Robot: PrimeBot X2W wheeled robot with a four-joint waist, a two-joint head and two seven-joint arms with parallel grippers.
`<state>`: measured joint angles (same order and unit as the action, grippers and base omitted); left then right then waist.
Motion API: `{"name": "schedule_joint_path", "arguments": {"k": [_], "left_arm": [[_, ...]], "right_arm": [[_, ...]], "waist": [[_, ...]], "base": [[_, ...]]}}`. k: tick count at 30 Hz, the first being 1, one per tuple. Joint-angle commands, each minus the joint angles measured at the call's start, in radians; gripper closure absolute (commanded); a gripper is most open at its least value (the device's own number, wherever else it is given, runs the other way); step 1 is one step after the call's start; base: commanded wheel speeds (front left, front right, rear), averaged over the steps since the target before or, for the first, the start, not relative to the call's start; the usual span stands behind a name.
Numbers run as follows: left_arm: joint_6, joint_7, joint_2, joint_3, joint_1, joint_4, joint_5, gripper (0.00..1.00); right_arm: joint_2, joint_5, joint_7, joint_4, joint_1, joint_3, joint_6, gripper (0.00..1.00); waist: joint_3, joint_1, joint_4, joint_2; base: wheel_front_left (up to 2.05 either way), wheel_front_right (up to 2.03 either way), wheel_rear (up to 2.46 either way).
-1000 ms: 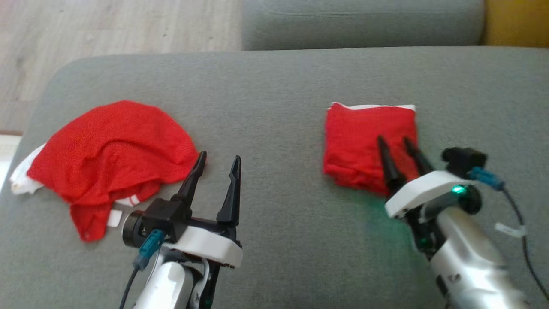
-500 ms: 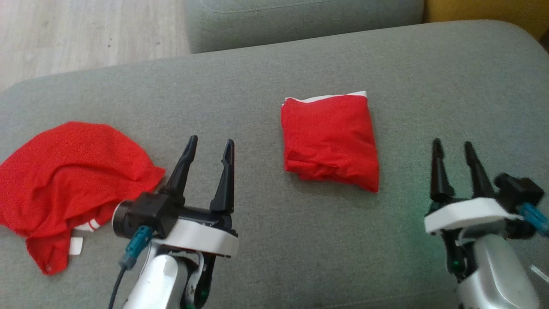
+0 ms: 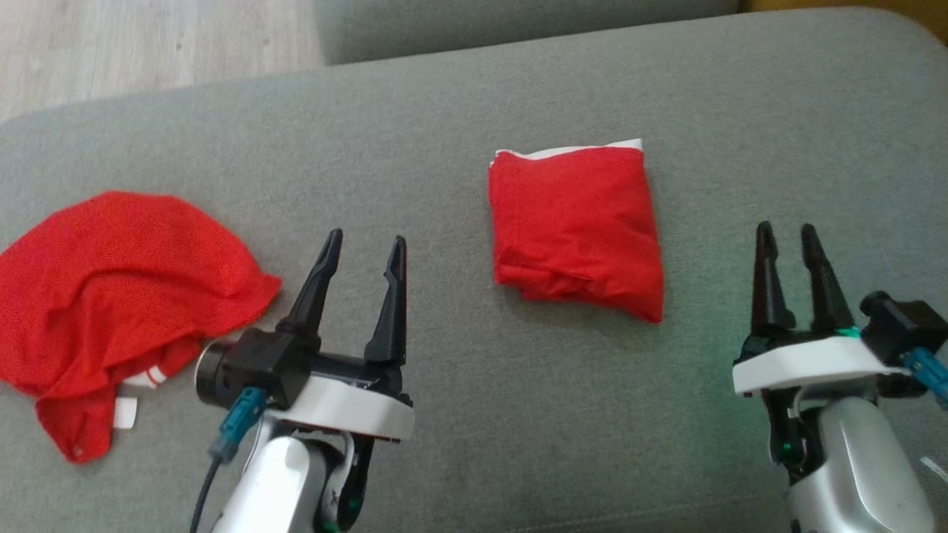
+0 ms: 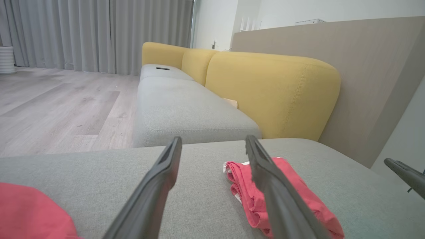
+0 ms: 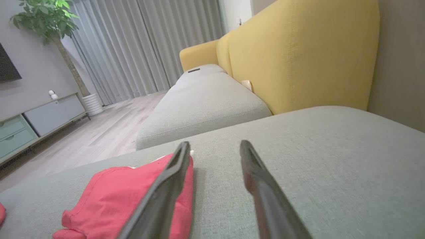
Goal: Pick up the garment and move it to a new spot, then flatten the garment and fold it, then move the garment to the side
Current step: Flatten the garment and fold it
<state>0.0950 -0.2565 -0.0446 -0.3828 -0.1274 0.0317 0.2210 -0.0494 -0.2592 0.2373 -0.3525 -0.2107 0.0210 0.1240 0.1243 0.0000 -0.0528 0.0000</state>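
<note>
folded garment (image 3: 576, 229) flat on cushion (image 3: 444, 133) | left hand (image 3: 368, 237) empty, spread | right hand (image 3: 786, 228) empty, spread

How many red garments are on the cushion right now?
2. The folded garment lies in the middle, between the left end effector and the right end effector. The crumpled garment lies at the robot's far left, beside the left end effector. Nothing seems hidden.

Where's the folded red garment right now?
In the head view the folded red garment lies on the grey cushion, right of centre, between the left tool and right tool, touching neither.
</note>
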Motion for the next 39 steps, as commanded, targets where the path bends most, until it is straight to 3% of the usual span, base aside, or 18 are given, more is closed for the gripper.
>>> {"name": "schedule_joint_path", "arguments": {"k": [1,11,20,28,33,39], "left_arm": [[-0.006,-0.005,-0.006,0.018,-0.059,-0.041,-0.001,0.00],[0.001,-0.005,-0.006,-0.032,-0.114,-0.048,0.015,0.00],[0.010,-0.005,-0.006,-0.069,-0.148,-0.038,0.020,0.00],[0.018,-0.005,-0.006,-0.075,-0.159,-0.035,0.022,0.00],[0.020,-0.005,-0.006,-0.076,-0.163,-0.028,0.024,0.00],[0.019,-0.005,-0.006,-0.075,-0.164,-0.026,0.026,0.00]], "right_arm": [[-0.001,0.016,0.003,0.044,-0.039,-0.030,0.007,1.00],[-0.001,0.075,-0.005,-0.023,-0.163,-0.079,0.007,1.00],[-0.001,0.182,0.007,-0.308,-0.332,-0.013,0.007,1.00],[-0.001,0.289,0.000,-0.560,-0.422,0.070,0.007,1.00],[-0.001,0.221,0.021,-0.563,-0.467,-0.008,0.007,1.00],[-0.001,0.074,0.024,-0.469,-0.439,-0.216,0.007,1.00]], "waist": [[0.027,0.0000,0.024,0.0000],[0.105,0.0000,0.125,0.0000],[0.174,0.0000,0.211,0.0000],[0.189,0.0000,0.223,0.0000],[0.176,0.0000,0.212,0.0000],[0.164,0.0000,0.200,0.0000]], "base": [[0.00,0.00,0.00],[0.00,0.00,0.00],[0.00,0.00,0.00],[0.00,0.00,0.00],[0.00,0.00,0.00],[0.00,0.00,0.00]]}}
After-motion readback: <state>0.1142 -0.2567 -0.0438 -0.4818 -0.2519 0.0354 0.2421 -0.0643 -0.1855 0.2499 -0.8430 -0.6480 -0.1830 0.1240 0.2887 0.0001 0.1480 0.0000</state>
